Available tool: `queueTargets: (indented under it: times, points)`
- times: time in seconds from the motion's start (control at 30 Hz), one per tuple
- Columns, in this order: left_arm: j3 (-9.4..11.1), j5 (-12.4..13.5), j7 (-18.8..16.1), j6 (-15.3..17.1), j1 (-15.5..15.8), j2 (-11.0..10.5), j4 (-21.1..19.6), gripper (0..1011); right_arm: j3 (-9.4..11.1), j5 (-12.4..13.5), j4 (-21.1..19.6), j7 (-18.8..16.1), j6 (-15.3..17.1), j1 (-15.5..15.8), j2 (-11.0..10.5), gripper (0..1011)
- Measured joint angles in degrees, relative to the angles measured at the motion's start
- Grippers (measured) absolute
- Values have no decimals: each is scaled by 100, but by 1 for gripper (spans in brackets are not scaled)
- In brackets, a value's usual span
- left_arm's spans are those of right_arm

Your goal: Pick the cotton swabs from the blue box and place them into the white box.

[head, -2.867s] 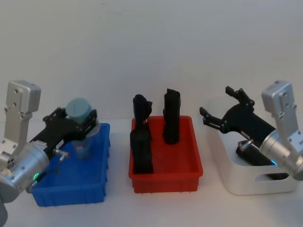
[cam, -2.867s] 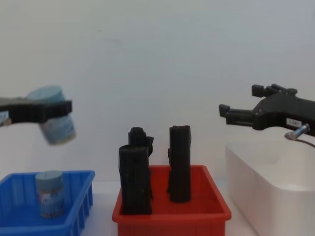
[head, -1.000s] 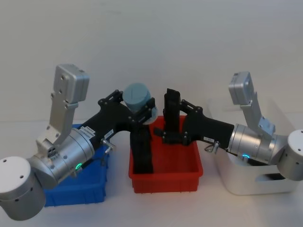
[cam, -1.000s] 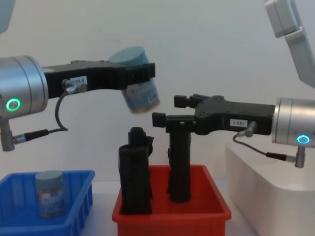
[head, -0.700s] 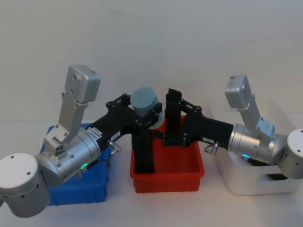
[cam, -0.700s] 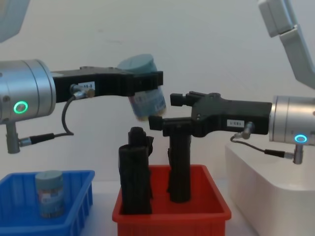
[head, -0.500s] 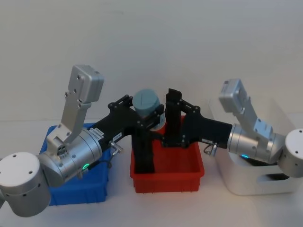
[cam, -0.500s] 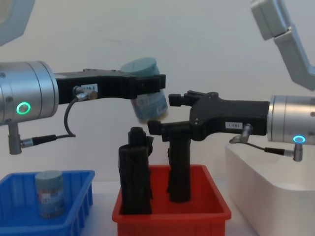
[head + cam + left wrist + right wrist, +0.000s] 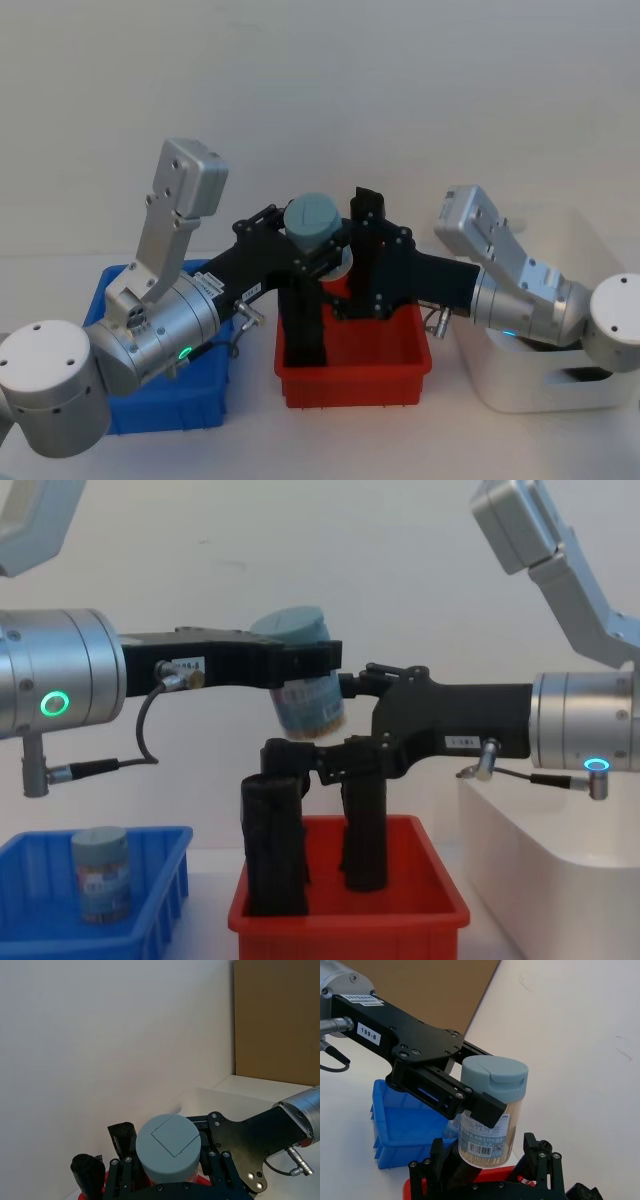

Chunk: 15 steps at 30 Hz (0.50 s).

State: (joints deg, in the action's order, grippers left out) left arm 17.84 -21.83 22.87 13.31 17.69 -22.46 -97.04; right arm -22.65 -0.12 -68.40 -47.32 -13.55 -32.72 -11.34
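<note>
A tub of cotton swabs (image 9: pixel 312 222), with a pale blue-grey lid and a clear labelled body, hangs tilted above the red bin. My left gripper (image 9: pixel 318 246) is shut on the tub (image 9: pixel 303 702) just under its lid. My right gripper (image 9: pixel 325 715) reaches in from the right, open, with its fingers either side of the tub's lower end (image 9: pixel 490 1135) and small gaps showing. A second tub (image 9: pixel 100 873) stands in the blue box (image 9: pixel 160 890). The white box (image 9: pixel 540 390) sits at the right, under my right arm.
The red bin (image 9: pixel 350 385) stands in the middle between the blue box (image 9: pixel 160 420) and the white box (image 9: pixel 540 850). Tall black rolls (image 9: pixel 275 845) stand upright in it, directly beneath both grippers. A brown panel (image 9: pixel 277 1015) lies beyond the table.
My left gripper carried the tub rightward from over the blue box to above the red bin. My right gripper came left from the white box and now brackets the tub's lower end.
</note>
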Motion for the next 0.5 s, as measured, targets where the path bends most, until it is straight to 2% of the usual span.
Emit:
queueTargets:
  times: [0.5]
  points:
    - [32, 58, -108, 67, -28, -7, -16, 663, -46, -43, -116, 89, 121, 1, -21, 1001]
